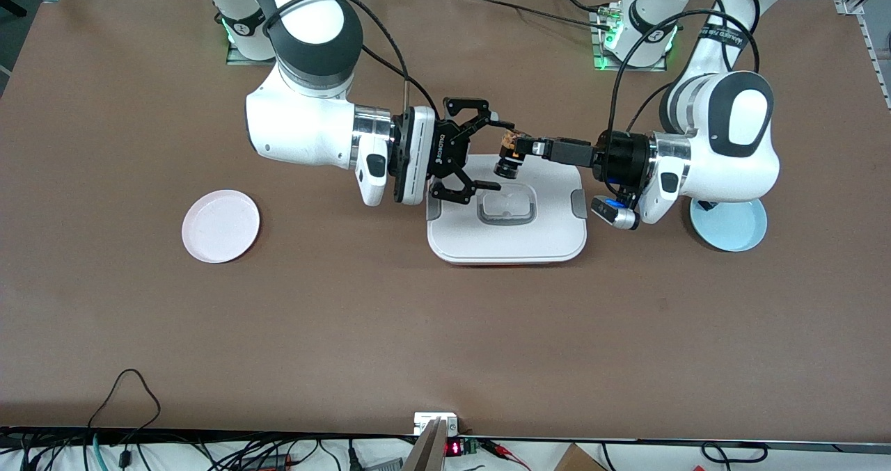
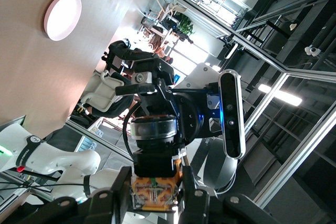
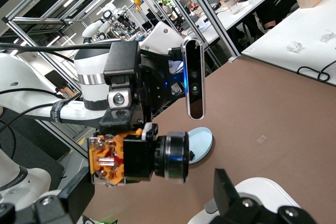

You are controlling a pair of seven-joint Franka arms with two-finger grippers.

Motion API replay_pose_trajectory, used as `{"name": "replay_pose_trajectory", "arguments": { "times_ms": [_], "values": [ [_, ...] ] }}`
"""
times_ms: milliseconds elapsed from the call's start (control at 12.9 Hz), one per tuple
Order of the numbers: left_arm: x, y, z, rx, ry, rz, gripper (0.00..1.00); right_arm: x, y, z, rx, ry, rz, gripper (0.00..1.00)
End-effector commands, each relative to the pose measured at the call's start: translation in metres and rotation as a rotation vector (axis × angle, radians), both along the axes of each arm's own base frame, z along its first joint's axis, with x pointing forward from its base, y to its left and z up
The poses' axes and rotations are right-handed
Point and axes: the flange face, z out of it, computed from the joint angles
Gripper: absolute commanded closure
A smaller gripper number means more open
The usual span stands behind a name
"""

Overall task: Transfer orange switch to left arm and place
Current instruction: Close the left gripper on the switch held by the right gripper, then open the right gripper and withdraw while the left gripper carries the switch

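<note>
— Handover, by the look of it. The left gripper (image 1: 521, 148) has its fingers clamped on the coppery-orange end of the orange switch (image 1: 510, 155), up in the air over the white box (image 1: 507, 210).

— And the right gripper (image 1: 480, 152)?

— Jaws spread wide, facing the switch head-on. In the front view one fingertip sits above the switch's line and the other hangs below it, high above the box lid. The switch is just off those tips, no longer between them, as far as I can tell.

— So who has it?

— The left arm alone. In the right wrist view the switch (image 3: 137, 157) lies crosswise between the two dark fingertips at the picture's edge, its round black barrel free and its orange end pinched by the left gripper (image 3: 113, 148). Nothing of the right gripper touches it.

— In the left wrist view?

— The switch (image 2: 153, 179) juts straight out from between the left fingers, barrel pointing sideways past the right gripper (image 2: 137, 85), which stands a little way off.

— What comes next, do you reckon?

— I'd say the right arm must back away empty, jaws open, while the left keeps hold of the switch. The lower finger is well clear of the lid.

— And after that?

— Likely the blue plate, under the left arm. The pink plate (image 1: 221, 225) sits at the right arm's end of the table.
</note>
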Motion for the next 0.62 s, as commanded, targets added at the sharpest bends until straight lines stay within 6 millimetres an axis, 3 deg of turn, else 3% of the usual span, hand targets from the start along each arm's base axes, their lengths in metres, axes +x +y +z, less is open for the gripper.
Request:
{"name": "replay_pose_trajectory", "arguments": {
  "times_ms": [0, 310, 542],
  "values": [
    [0.006, 0.008, 0.021, 0.097, -0.105, -0.059, 0.73, 0.031, -0.036, 0.015, 0.031, -0.029, -0.044, 0.00],
    [0.017, 0.038, 0.038, 0.365, -0.259, -0.150, 0.74, 0.056, -0.081, 0.018, 0.040, -0.066, -0.015, 0.00],
    [0.017, 0.054, 0.041, 0.673, -0.394, -0.301, 0.74, 0.073, -0.145, 0.018, 0.010, -0.047, 0.100, 0.00]
  ]
}}
